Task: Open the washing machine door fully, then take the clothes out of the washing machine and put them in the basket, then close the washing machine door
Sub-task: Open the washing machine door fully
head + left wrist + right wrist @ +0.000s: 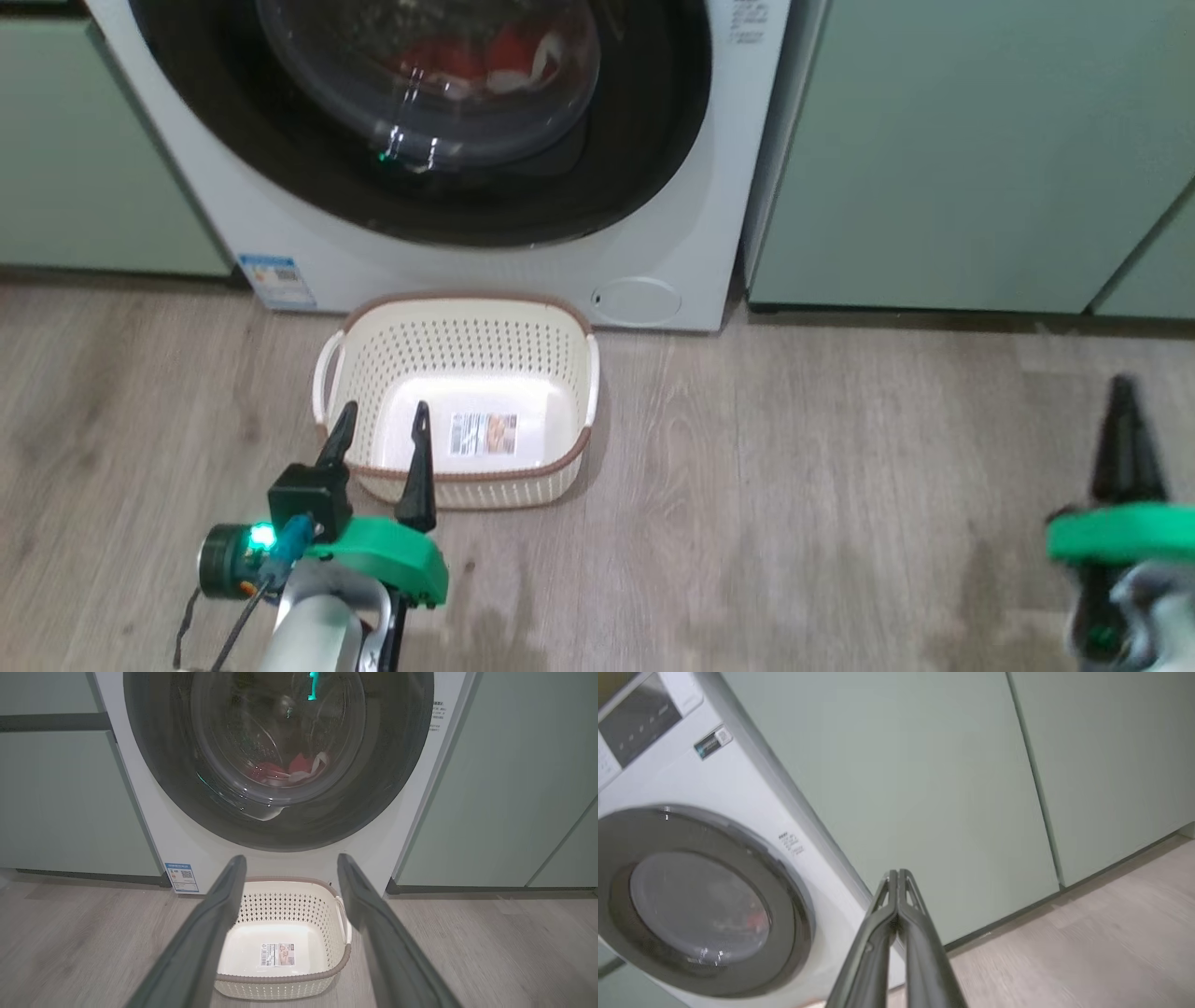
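Note:
The white washing machine (672,233) stands ahead, and its black-rimmed washing machine door (644,121) lies flat against the front. Red and white clothes (485,61) show through the glass. In front of it on the floor sits the cream basket (457,313), holding nothing but its label. My left gripper (381,423) hangs open over the basket's near rim, fingers pointing at the washer; in the left wrist view the left gripper (292,858) frames the basket (285,977). My right gripper (1123,385) is at the lower right over bare floor; the right wrist view shows the right gripper (895,873) shut on nothing, beside the door (784,896).
Pale green cabinets (971,149) flank the washer, with another cabinet (84,159) on its left. Light wood floor (822,485) stretches out around the basket. A small round cover (637,301) sits low on the washer's front.

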{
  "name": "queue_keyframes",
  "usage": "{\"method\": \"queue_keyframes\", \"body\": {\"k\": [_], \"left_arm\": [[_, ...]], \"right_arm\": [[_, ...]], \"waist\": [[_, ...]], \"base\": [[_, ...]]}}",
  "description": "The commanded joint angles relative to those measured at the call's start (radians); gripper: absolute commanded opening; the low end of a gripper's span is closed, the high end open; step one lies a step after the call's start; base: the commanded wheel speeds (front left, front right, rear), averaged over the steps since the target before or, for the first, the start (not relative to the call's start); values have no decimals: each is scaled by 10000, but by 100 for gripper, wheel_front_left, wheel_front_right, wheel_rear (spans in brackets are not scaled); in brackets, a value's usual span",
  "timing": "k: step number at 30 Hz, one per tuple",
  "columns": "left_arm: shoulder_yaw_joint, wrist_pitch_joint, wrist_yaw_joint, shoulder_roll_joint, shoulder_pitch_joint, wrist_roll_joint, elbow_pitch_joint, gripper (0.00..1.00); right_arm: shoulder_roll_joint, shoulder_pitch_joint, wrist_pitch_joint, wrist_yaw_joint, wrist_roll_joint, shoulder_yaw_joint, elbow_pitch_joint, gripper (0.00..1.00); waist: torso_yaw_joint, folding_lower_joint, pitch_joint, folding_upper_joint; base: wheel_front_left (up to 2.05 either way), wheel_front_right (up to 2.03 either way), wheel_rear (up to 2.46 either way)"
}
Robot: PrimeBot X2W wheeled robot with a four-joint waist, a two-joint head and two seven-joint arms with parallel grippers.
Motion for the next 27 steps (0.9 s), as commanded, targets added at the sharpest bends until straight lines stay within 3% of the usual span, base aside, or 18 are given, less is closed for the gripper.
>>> {"method": "queue_keyframes", "body": {"k": [1,7,10,11,14,20,27], "left_arm": [[227,-74,-38,118,-578,-79,-330,100],[-68,-74,-77,118,-897,-315,-547,100],[-268,-74,-63,118,-1098,-457,-647,100],[-268,-74,-63,118,-1098,-457,-647,100],[-559,-74,-19,118,-1315,-649,-765,100],[-815,-74,85,118,-1722,-839,-863,100],[-628,-74,145,118,-2226,-875,-1005,100]], "right_arm": [[-526,-767,-109,-7,965,192,-158,0],[-1996,-2293,80,-7,5683,821,289,0],[-2739,-3025,936,-7,7786,1042,123,0],[-2739,-3025,936,-7,7786,1042,123,0],[-3355,-3970,2524,-7,9854,934,97,0],[-3785,-5641,4866,-7,11365,735,791,0],[-3950,-7725,6690,-7,11653,1071,2046,0]], "waist": [[230,0,336,0],[642,0,1378,0],[834,0,1868,0],[834,0,1868,0],[1031,0,2409,0],[1307,0,3093,0],[1608,0,3880,0]], "base": [[0,0,0],[0,0,0],[0,0,0],[0,0,0],[0,0,0],[0,0,0],[0,0,0]]}}
